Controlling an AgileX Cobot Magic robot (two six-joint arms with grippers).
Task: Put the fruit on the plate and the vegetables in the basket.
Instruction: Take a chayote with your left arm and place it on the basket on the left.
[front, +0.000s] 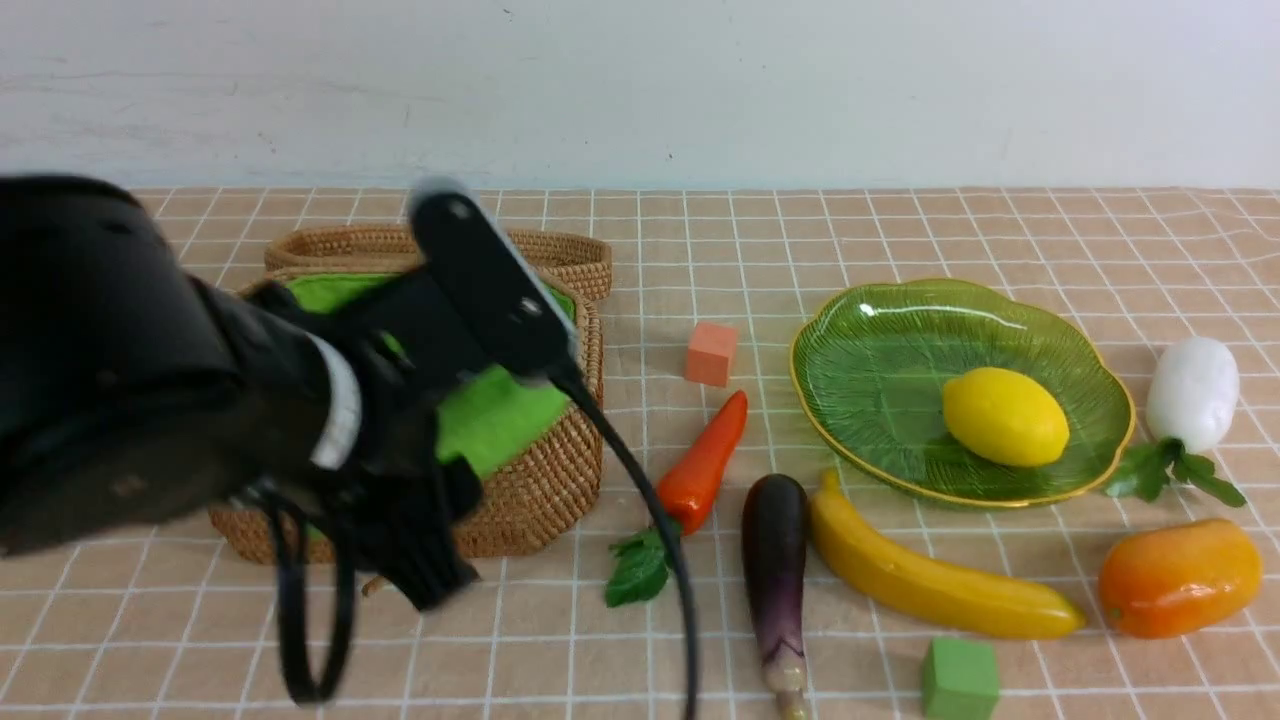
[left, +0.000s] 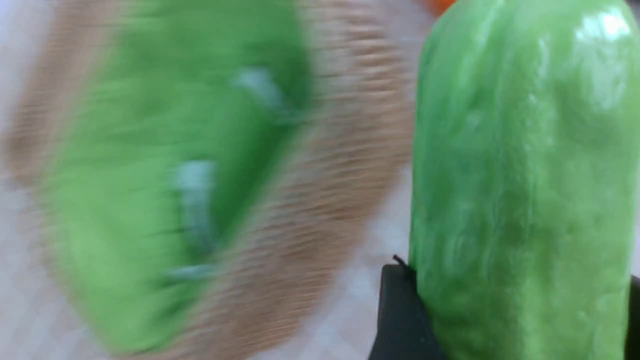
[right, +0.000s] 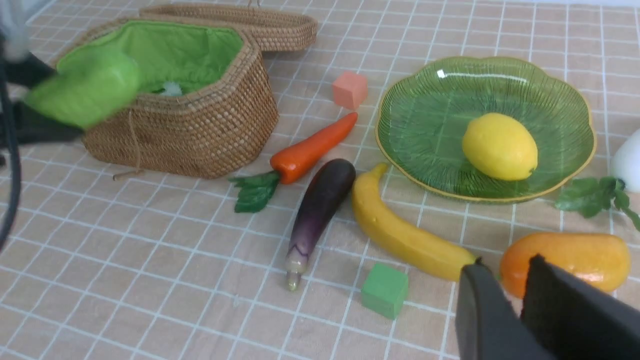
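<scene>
Tan checked cloth covers the worktop (front: 900, 230). On its left stands the wicker basket (front: 540, 480), green lining showing, its lid (front: 560, 255) lying open behind it. The left tool (left: 515, 325) pinches the light green gourd (left: 520, 190) between its dark pads (left: 395, 315), holding it in the air in front of the basket.

To the right sits the green leaf plate (front: 860, 400), with the lemon (front: 1005, 416) on it. The banana (front: 930, 575) lies just in front of the plate. The eggplant (front: 775, 570) is beside the banana, and the carrot (front: 705, 465) lies between eggplant and basket. The mango (front: 1180, 577) rests at the banana's right end, and the radish (front: 1192, 392) is just right of the plate.

The right tool (right: 506, 265) hangs near the mango, fingers nearly pressed together, holding nothing. An orange cube (front: 711, 353) sits behind the carrot, and a green cube (front: 960, 680) in front of the banana.
</scene>
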